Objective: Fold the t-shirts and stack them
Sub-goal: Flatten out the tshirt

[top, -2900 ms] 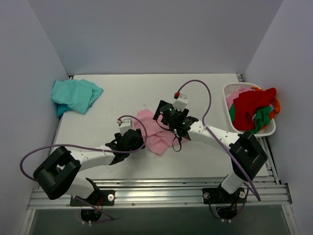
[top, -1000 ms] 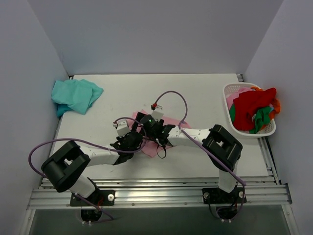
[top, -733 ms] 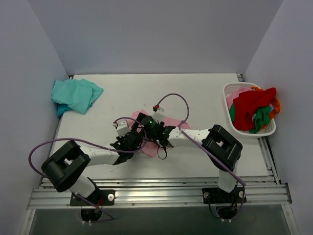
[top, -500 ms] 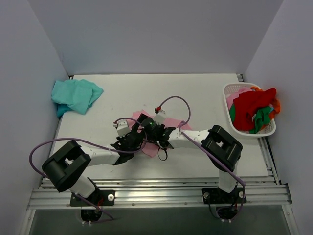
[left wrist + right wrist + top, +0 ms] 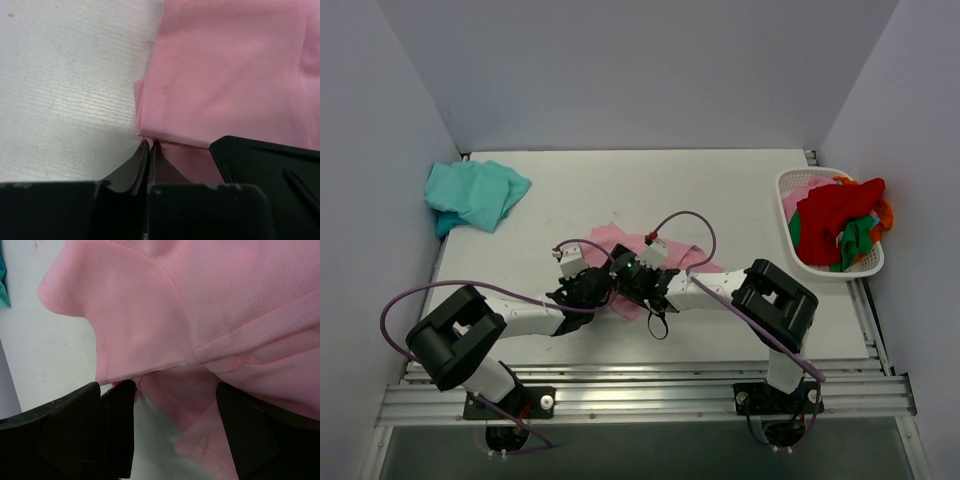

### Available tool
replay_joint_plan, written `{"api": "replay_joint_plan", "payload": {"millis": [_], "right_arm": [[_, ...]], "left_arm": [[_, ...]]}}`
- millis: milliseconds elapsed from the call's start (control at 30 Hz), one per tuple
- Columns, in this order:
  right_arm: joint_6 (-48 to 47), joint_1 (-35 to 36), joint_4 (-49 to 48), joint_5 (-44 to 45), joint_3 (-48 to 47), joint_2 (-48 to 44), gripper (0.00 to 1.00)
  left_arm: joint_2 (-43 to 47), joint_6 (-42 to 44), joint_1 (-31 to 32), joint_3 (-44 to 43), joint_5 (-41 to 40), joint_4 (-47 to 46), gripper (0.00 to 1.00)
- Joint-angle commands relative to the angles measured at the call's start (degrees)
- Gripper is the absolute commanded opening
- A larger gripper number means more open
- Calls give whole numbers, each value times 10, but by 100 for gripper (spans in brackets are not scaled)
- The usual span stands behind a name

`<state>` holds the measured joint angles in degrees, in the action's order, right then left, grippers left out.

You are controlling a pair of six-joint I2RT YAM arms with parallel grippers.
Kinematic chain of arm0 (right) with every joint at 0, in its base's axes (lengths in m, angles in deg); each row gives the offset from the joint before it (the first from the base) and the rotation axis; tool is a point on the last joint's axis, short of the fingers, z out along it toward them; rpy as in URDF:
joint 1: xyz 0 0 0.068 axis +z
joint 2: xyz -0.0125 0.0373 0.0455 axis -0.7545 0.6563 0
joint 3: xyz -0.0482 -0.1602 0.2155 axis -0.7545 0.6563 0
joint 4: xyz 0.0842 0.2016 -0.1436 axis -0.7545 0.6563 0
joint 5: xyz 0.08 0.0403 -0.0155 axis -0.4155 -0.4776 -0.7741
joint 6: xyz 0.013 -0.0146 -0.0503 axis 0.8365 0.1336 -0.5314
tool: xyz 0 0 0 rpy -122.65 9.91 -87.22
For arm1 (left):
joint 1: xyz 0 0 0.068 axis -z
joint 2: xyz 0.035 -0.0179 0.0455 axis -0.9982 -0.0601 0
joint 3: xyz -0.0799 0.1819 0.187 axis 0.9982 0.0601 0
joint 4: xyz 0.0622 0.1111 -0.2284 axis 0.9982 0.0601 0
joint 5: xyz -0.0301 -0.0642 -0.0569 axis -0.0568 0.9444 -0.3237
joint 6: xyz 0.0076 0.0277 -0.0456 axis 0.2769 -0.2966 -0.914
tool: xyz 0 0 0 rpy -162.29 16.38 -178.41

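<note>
From above, your arms meet over the soft light-pink cotton t-shirt (image 5: 620,236), with the crumpled teal cotton t-shirt (image 5: 475,195) well apart at far left. Left wrist: your left gripper (image 5: 150,146) pinches the pink corner, likely anchoring the fold. Right wrist: your right gripper (image 5: 175,425) gapes, straddling pink cloth.

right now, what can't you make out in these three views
Top external: both wrists cover the near part of the pink t-shirt, so neither grip shows.
Left wrist: the left gripper closes on a fold; its fingers hide how much cloth is caught.
Right wrist: the teal t-shirt is cut off by the left edge.
Top external: the red garment hides what lies lower in the basket.
</note>
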<state>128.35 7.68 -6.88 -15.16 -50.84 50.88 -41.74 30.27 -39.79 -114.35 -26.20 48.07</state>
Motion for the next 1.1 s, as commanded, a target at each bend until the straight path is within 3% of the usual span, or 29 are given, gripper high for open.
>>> {"api": "replay_joint_plan", "payload": {"millis": [0,533,867,1067], "right_arm": [[-5,8,78,2,23,21,97],[-67,-50,86,-10,-78,50,88],[-86,-66,77,-26,-113,63,61],[-98,-73,82,-40,-135,65,56]], "left_arm": [[12,1,-1,-5,6,-21,2],[25,-1,0,5,5,-13,2],[30,-1,0,13,4,-16,2],[22,-1,-1,13,8,-23,2]]}}
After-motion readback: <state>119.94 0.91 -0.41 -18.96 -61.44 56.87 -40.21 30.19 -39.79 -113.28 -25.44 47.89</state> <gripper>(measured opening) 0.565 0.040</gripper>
